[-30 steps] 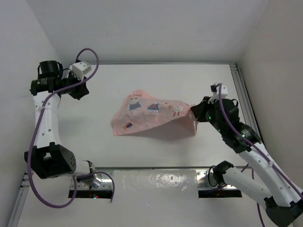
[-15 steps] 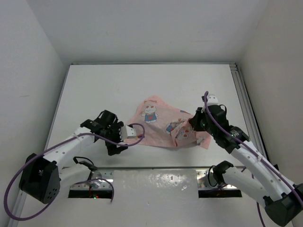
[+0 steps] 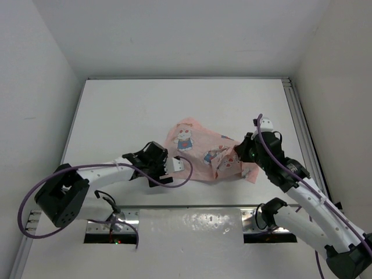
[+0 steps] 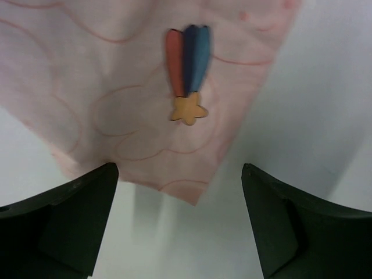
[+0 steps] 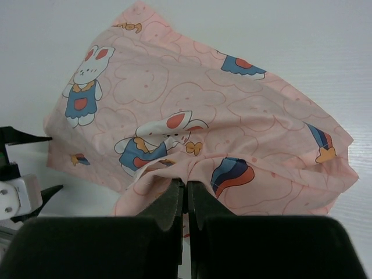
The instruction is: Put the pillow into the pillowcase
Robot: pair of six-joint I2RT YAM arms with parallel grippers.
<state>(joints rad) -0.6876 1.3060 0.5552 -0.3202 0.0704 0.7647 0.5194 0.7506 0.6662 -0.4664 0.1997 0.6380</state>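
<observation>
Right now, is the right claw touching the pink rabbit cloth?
Touching. The right wrist view shows the right gripper shut on a fold of the pillowcase.

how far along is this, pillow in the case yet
Done: cannot tell; no pillow shows in any view. In hand: right gripper pinches a fold of the pillowcase, left gripper open around its corner. Left: a left grip, then confirming the pillow is inside.
</observation>
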